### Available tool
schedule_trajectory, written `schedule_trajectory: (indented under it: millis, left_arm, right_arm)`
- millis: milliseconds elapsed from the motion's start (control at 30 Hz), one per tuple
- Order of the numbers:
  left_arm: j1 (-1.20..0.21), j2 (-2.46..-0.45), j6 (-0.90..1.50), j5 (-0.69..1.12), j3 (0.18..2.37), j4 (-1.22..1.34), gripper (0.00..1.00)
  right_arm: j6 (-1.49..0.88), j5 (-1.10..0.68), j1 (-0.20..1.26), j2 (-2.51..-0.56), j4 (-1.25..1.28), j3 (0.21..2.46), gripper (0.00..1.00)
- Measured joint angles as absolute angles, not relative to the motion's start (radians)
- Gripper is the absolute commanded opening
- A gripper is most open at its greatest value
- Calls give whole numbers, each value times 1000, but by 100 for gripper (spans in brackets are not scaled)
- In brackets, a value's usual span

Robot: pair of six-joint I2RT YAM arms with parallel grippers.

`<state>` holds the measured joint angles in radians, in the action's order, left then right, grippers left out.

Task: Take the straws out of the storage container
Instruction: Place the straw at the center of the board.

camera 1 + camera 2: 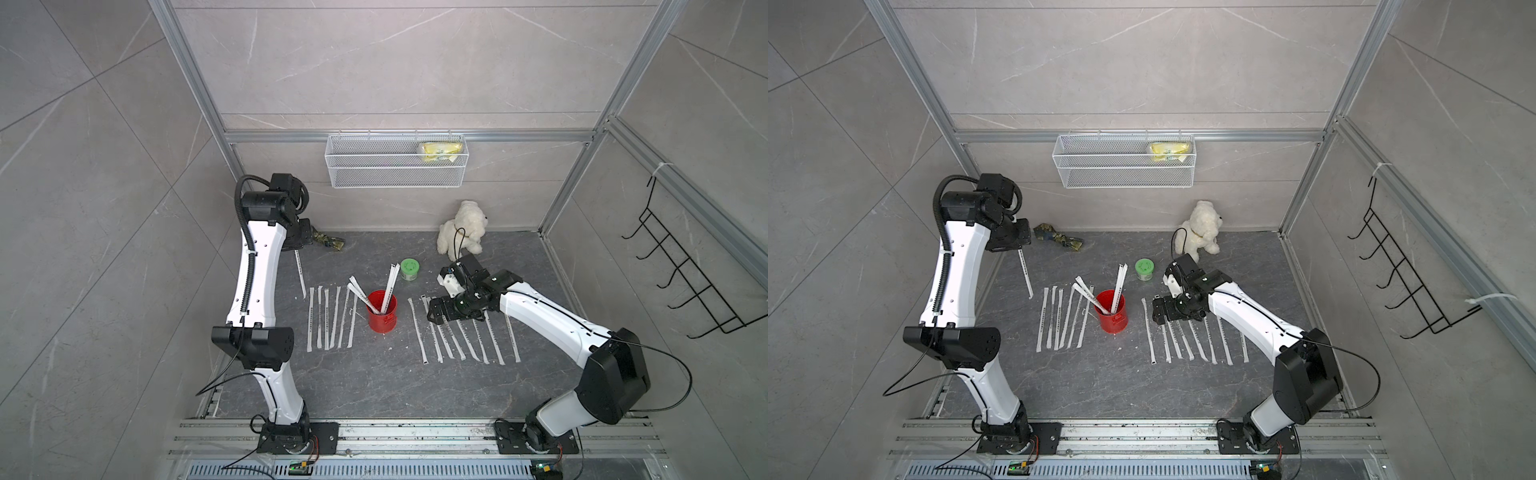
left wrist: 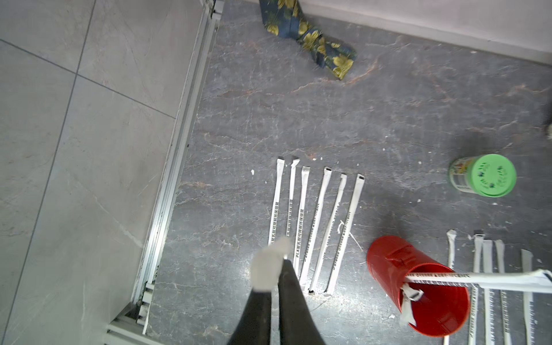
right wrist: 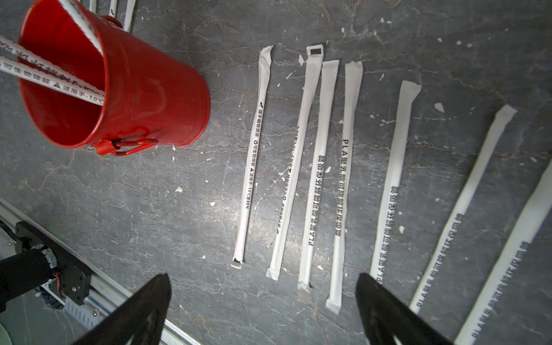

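Left gripper [image 2: 276,277]: far left, raised, jaws pinched together on the top end of one held straw [image 1: 300,274], which hangs down near the table's [image 1: 374,382] left edge. Patterned cloth [image 1: 329,243]: at the back wall. Left row of straws [image 1: 328,318]: six, flat, side by side. Storage container [image 1: 381,318]: red can, upright, centre, between both rows, several standing straws [image 1: 390,284] leaning out of it. Green-lidded jar [image 1: 409,269]: just behind the can. Right row of straws [image 3: 318,167]: flat, side by side. Right gripper [image 3: 263,277]: jaws wide apart, empty, over that row's far ends. Plush dog [image 1: 463,226]: back right.
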<state>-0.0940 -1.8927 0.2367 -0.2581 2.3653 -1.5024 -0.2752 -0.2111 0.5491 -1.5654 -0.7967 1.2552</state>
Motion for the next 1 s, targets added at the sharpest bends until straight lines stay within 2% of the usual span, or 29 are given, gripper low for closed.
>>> schedule_trajectory:
  millis: [367, 700, 1000]
  left_arm:
    - [-73, -2052, 231, -339, 2334, -1507, 10]
    - [-34, -2176, 216, -310, 2192, -1512, 10]
    - [-28, -2259, 204, -277, 2162, -1520, 11]
  right_arm:
    - [-243, -189, 549, -1625, -797, 1255, 100]
    - [-242, -177, 549, -1655, -796, 1254, 100]
    - [-242, -175, 549, -1659, -787, 1240, 100]
